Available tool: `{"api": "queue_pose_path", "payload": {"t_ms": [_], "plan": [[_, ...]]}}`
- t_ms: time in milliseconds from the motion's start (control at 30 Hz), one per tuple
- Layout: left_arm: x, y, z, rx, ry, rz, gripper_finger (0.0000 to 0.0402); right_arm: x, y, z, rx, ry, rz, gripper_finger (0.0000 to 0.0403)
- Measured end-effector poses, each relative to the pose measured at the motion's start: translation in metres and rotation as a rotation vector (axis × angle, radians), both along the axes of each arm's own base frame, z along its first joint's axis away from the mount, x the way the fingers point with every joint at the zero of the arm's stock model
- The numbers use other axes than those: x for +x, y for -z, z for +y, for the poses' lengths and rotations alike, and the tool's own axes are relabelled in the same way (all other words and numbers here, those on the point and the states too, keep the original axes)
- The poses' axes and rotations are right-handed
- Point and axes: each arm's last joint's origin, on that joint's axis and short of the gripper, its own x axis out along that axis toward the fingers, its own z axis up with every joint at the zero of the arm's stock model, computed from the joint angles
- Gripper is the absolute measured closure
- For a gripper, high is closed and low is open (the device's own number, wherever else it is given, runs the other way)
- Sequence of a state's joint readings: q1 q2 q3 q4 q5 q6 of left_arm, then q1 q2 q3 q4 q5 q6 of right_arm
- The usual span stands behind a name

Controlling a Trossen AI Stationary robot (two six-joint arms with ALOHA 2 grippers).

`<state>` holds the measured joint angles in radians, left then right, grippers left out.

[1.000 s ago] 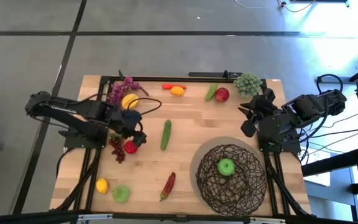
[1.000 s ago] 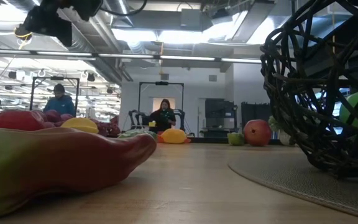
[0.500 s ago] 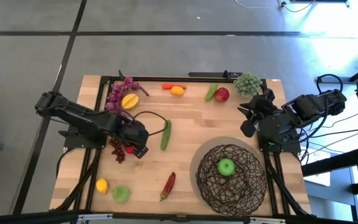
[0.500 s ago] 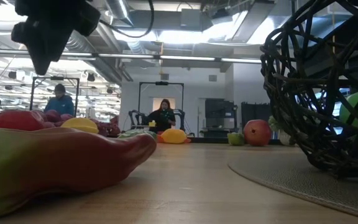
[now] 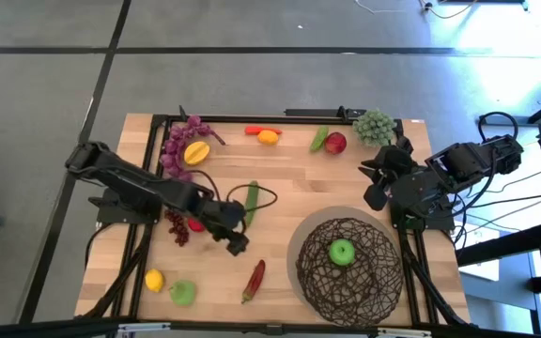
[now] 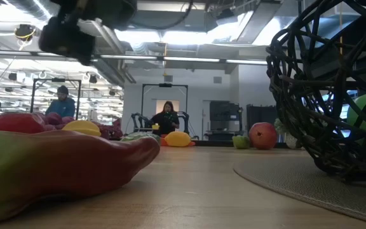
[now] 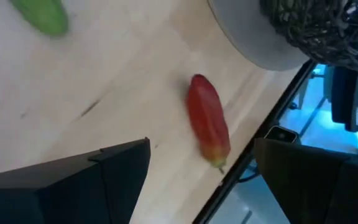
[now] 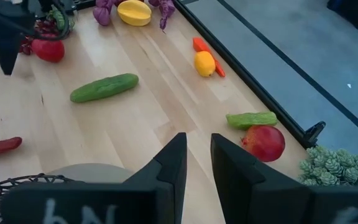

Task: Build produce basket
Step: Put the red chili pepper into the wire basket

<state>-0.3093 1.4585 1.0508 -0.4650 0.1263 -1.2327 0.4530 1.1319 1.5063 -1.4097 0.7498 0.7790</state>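
Left end effector (image 5: 237,242): released, jaws spread wide and empty, hanging over bare wood between the cucumber and the chili; its wrist view looks down past both fingers (image 7: 73,180) at the chili, so I judge it is lining up on that piece for a pick
Chili (image 5: 255,279): red, green at the stem, lying flat near the front edge of the tabletop (image 5: 289,178), just left of the basket's mat and apart from everything else; nothing lies between it and the spread jaws
Cucumber (image 5: 250,203): flat on the wood just behind the left end effector, its length running near to far; close enough that I judge a sideways swing of the arm could nudge it
Basket (image 5: 349,266): dark woven bowl on a round grey mat (image 5: 303,235) at the near right, one green apple (image 5: 342,251) already inside; open at the top, so a drop from above looks unhindered
Right end effector (image 5: 372,178): parked at the right edge behind the basket, fingers (image 8: 169,163) drawn nearly together on nothing, clear of the left arm's path
Left cluster: red apple (image 5: 196,224) and dark grapes (image 5: 175,223) partly under the left arm; lemon (image 5: 154,279) and second green apple (image 5: 183,292) at the near left corner
Far edge: purple grapes (image 5: 181,141), a yellow fruit (image 5: 196,152), carrot with a lemon (image 5: 268,136), a small green vegetable, a red apple (image 5: 335,143), a green succulent (image 5: 374,126); all well apart from the basket
Beyond the tabletop: two people in the room, far off
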Motion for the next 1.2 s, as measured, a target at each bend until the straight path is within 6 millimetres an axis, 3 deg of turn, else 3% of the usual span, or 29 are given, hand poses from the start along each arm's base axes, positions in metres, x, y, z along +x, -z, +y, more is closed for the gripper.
{"api": "queue_pose_path", "payload": {"t_ms": [200, 533, 1200], "plan": [[0.022, 0.026, -0.027, -0.060, -0.003, -0.026, 0.0122, 0.000, 0.000, 0.000, -0.002, -0.002, 0.001, 0.0329], [0.026, 0.062, -0.063, -0.057, -0.018, 0.036, 0.0122, 0.000, 0.000, 0.000, -0.030, -0.034, 0.022, 0.0329], [0.042, 0.099, -0.086, 0.023, -0.035, -0.073, 0.0122, 0.001, -0.001, 0.000, -0.040, -0.013, 0.003, 0.0329]]}}
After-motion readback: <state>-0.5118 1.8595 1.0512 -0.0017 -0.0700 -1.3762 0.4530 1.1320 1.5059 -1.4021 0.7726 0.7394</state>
